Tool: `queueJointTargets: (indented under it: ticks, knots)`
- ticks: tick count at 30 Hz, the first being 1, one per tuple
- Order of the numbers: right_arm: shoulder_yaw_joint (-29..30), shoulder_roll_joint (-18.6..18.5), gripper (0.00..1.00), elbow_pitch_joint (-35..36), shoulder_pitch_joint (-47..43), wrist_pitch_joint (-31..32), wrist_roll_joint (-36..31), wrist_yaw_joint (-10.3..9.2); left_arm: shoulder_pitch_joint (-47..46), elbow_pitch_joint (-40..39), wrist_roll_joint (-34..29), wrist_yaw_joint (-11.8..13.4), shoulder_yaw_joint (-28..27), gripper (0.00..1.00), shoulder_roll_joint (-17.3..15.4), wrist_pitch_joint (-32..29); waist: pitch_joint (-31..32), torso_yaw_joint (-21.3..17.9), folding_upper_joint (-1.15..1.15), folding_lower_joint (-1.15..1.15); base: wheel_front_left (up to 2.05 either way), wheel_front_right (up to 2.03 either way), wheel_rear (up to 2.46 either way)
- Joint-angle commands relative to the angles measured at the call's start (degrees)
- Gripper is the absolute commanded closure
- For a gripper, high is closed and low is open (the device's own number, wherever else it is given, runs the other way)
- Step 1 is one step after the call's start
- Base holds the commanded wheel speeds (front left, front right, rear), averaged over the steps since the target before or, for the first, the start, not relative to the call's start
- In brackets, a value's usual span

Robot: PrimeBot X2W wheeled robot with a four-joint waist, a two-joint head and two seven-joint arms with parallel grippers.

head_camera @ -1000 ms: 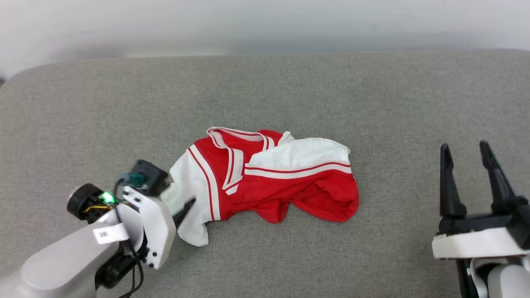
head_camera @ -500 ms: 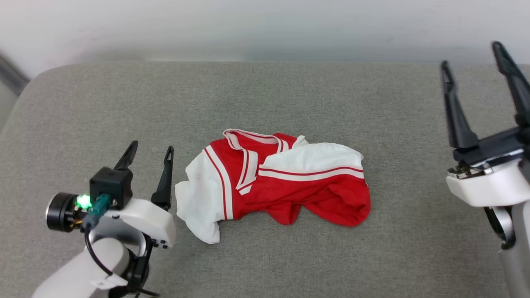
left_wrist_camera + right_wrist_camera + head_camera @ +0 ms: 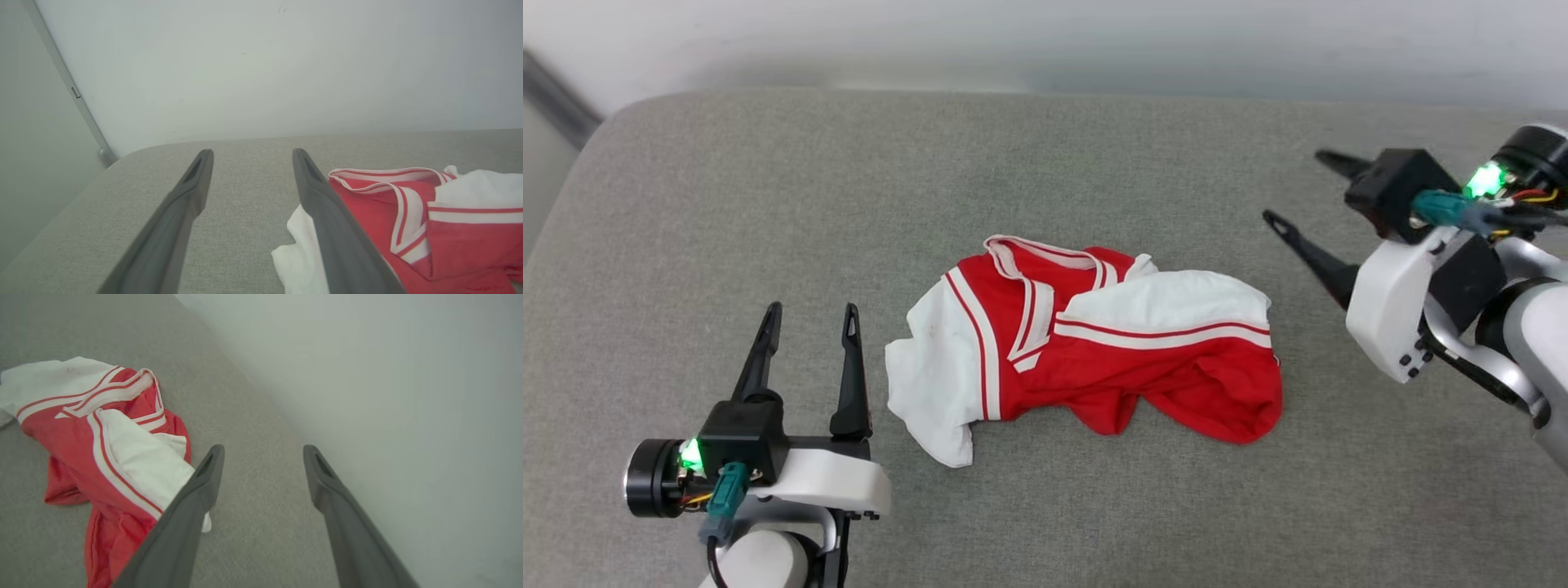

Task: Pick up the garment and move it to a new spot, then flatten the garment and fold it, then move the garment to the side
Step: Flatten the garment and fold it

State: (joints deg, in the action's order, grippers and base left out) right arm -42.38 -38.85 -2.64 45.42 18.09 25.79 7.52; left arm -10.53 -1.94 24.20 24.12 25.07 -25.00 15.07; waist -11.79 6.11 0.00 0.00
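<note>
Head view, lower left, nearest: left gripper [image 3: 813, 309], fingers pointing up the frame, jaws spread wide, nothing between them. Its right finger stands just beside the white sleeve edge of the garment; cannot tell whether they touch. Green light lit on the wrist.

Centre of frame: the garment [image 3: 1143, 367], a red shirt with white sleeves and red-white striped trim, lies crumpled on the grey padded surface [image 3: 1045, 163]. One white sleeve sags toward lower left, the other is folded over the red body at upper right, and the collar faces the top of the frame.

Right side, mid-height: right gripper [image 3: 1293, 184], fingers angled toward upper left, jaws wide and empty, well apart from the garment.

Left wrist view: gripper fingers [image 3: 196, 188] parted over bare grey fabric, garment [image 3: 457, 241] at lower right, partly behind the right finger.

Right wrist view: fingers [image 3: 327, 486] parted, garment [image 3: 122, 449] at left.

Farthest: rounded back edge of the surface, then a pale wall [image 3: 1045, 41].
</note>
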Motion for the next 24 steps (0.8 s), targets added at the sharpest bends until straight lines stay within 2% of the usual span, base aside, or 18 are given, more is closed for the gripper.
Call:
queueJointTargets:
  ticks: [1,2,3,7,10,15,18,24]
  knots:
    - [-2.8,-1.0,0.00,-0.5,2.3,3.2,3.3,-0.05,0.6,0.1,-1.1,-1.0,-0.9,0.00,1.1,0.1,-1.1,0.8,0.00,0.00,0.00,0.00,0.00]
    - [-5.7,-1.9,0.00,-0.5,4.1,5.9,5.9,-0.05,0.7,0.2,-2.1,-1.8,-1.7,0.00,2.0,0.1,-1.6,1.1,0.00,0.00,0.00,0.00,0.00]
    - [-12.2,-4.0,0.00,-1.3,9.3,12.5,11.7,-0.06,0.4,0.5,-4.6,-4.1,-4.0,0.00,4.5,0.1,-3.4,2.1,0.00,0.00,0.00,0.00,0.00]
    - [-19.4,-4.4,0.00,-3.5,15.5,18.3,16.4,-0.05,-0.5,0.7,-7.6,-6.8,-6.5,0.00,7.8,0.1,-6.1,3.4,0.00,0.00,0.00,0.00,0.00]
    - [-24.0,-3.7,0.00,-6.1,19.2,19.5,18.5,-0.05,-1.2,0.8,-9.6,-8.7,-7.8,0.00,10.3,0.1,-8.2,4.5,0.00,0.00,0.00,0.00,0.00]
    - [-28.9,-2.4,0.00,-10.1,22.7,19.0,21.0,-0.05,-2.7,1.4,-12.0,-12.0,-10.3,0.00,13.8,0.1,-11.6,5.9,0.00,0.00,0.00,0.00,0.00]
    - [-30.0,-1.9,0.00,-11.4,23.0,18.8,21.5,-0.05,-3.1,1.6,-12.9,-13.1,-11.3,0.00,15.0,0.1,-12.7,6.3,0.00,0.00,0.00,0.00,0.00]
    - [-31.5,-1.7,0.00,-11.8,18.5,21.8,20.1,-0.02,-4.0,2.4,-15.0,-16.2,-14.0,0.00,17.9,0.1,-14.7,6.9,0.00,0.00,0.00,0.00,0.00]
